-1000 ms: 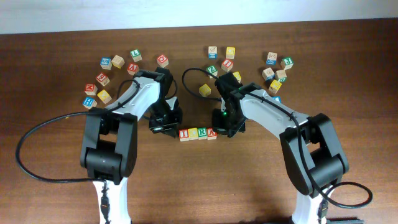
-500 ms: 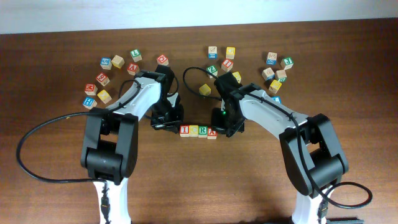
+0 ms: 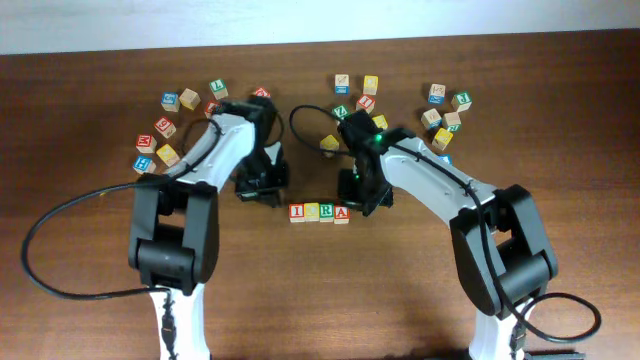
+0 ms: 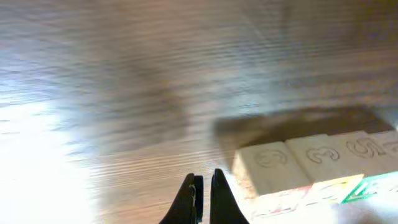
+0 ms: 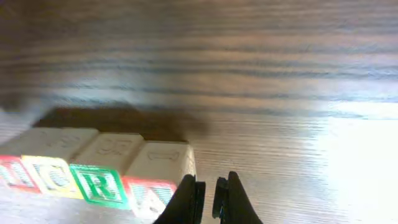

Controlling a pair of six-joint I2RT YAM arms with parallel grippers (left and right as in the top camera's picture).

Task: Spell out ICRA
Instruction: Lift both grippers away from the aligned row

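ICRA cubes (image 3: 319, 213) sit in a touching row on tabletop (image 3: 400, 290), left end effector (image 4: 203, 180) and right end effector (image 5: 210, 183) both clenched empty, flanking it

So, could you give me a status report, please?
Left hand shut, empty. Right hand shut, empty. Four small wooden letter cubes in a row, reading ICRA. Spare cubes well clear.

Count: 4 cubes in the ICRA row (image 3: 319, 212), sitting between left tool (image 4: 204, 180) and right tool (image 5: 210, 183). 2 tools in all. Loose cubes (image 3: 167, 154) on the counter (image 3: 90, 230): 9 visible beyond the left tool, 12 beyond the right tool, some partly under the 2 arms (image 3: 430, 175).
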